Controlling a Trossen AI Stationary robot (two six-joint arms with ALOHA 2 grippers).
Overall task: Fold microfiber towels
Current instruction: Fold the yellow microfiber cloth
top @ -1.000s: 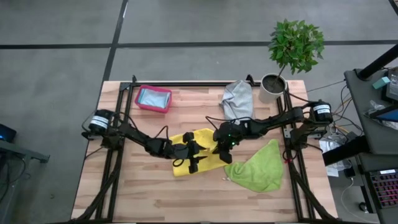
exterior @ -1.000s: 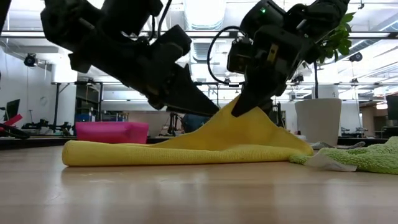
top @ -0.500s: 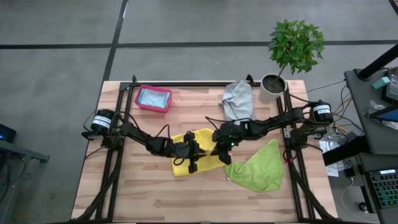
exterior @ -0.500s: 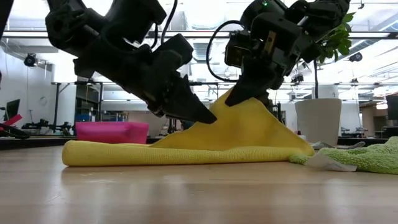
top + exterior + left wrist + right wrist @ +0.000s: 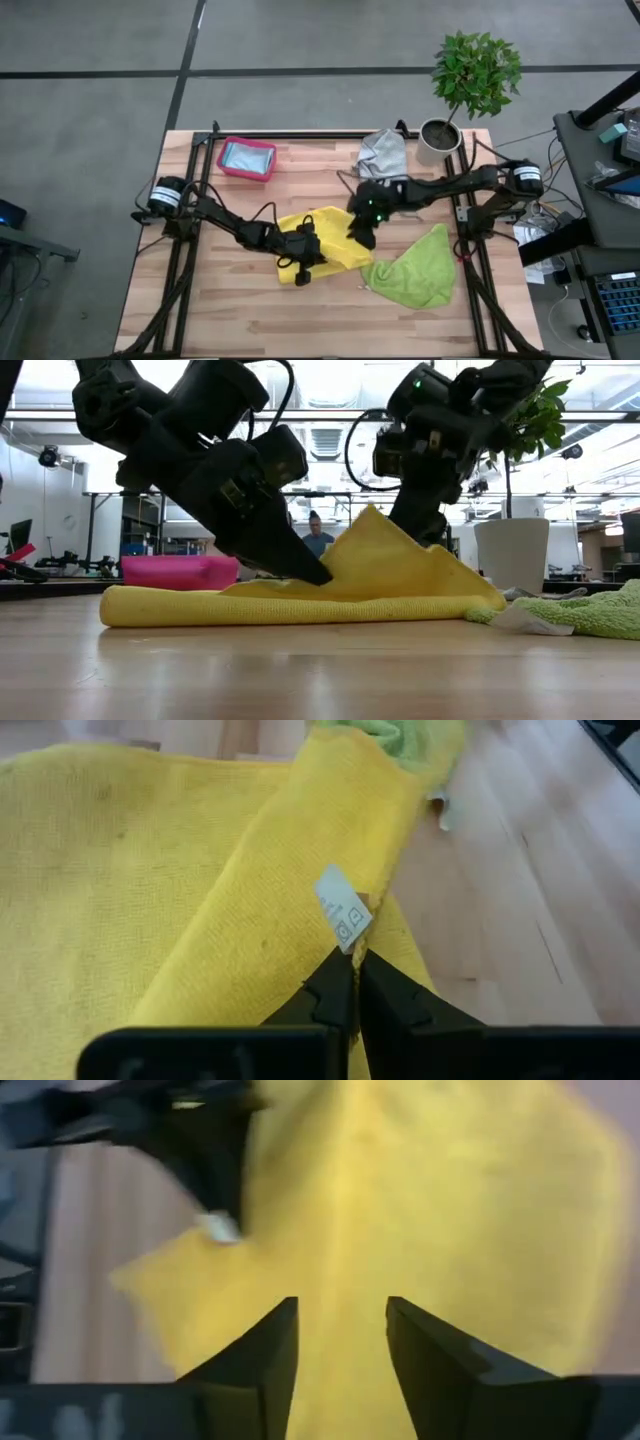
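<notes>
Left gripper (image 5: 352,970) fingers now pinched on yellow towel (image 5: 322,240) edge (beside white tag (image 5: 343,910)), earlier spread. Right gripper (image 5: 340,1315) has let go, fingers now parted, lifted toward 1 o'clock. Towel mid-table, peak still standing.
</notes>
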